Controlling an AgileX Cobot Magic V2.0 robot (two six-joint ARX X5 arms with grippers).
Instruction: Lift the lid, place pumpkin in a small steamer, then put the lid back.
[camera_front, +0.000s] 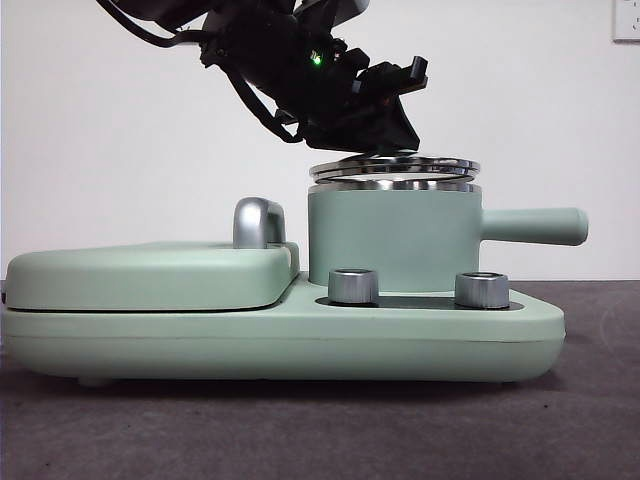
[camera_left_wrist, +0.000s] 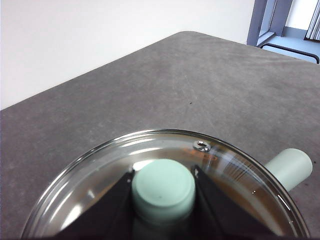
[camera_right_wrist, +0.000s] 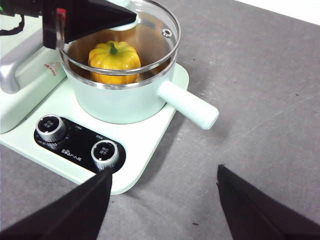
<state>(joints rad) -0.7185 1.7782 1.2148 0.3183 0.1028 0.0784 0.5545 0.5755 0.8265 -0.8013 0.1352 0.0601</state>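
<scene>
Lid (camera_left_wrist: 165, 170) knob sits clamped in left claw (camera_left_wrist: 163, 192), just above small steamer (camera_front: 395, 240).

The left gripper (camera_front: 385, 140) is matte black and angular, with black cables looping behind. A small green light glows on its wrist. The right gripper (camera_right_wrist: 162, 202) has flat black wedge-shaped jaws.

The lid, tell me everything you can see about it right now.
The lid is a round clear glass disc with a shiny steel rim, a small steel vent hole near its edge and a mint-green knob on top. The left gripper has its black jaws shut on that knob. The lid hangs slightly tilted just over the small steamer, with a narrow gap above the pot's rim in the front view. Through the glass, the pumpkin shows inside the pot.
</scene>
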